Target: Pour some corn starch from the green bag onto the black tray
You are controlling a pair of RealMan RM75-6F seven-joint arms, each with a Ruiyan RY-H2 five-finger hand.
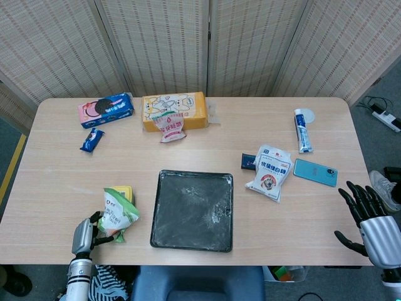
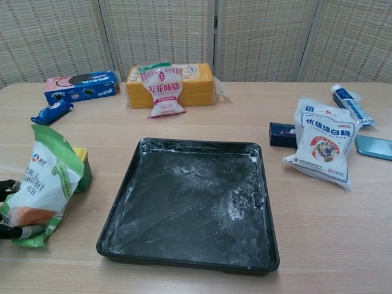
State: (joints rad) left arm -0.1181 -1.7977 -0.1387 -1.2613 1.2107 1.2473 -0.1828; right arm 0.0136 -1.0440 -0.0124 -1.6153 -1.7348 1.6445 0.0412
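Gripped by left hand (image 1: 84, 235), fingers (image 2: 8, 185) clamped round its lower end: crinkled green plastic bag (image 1: 116, 215) of corn starch, tilted, at worktop's (image 1: 207, 144) near-left edge, just left of powder-dusted black rectangular tray (image 1: 193, 211). Hung off worktop's right edge with fingers spread, holding nothing: right hand (image 1: 368, 221).

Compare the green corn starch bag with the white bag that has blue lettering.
The green corn starch bag is gripped by the left hand, left of the black tray; the white bag with blue lettering lies untouched to the tray's right. The green bag looks crumpled, the white bag smooth. Both are soft printed pouches.
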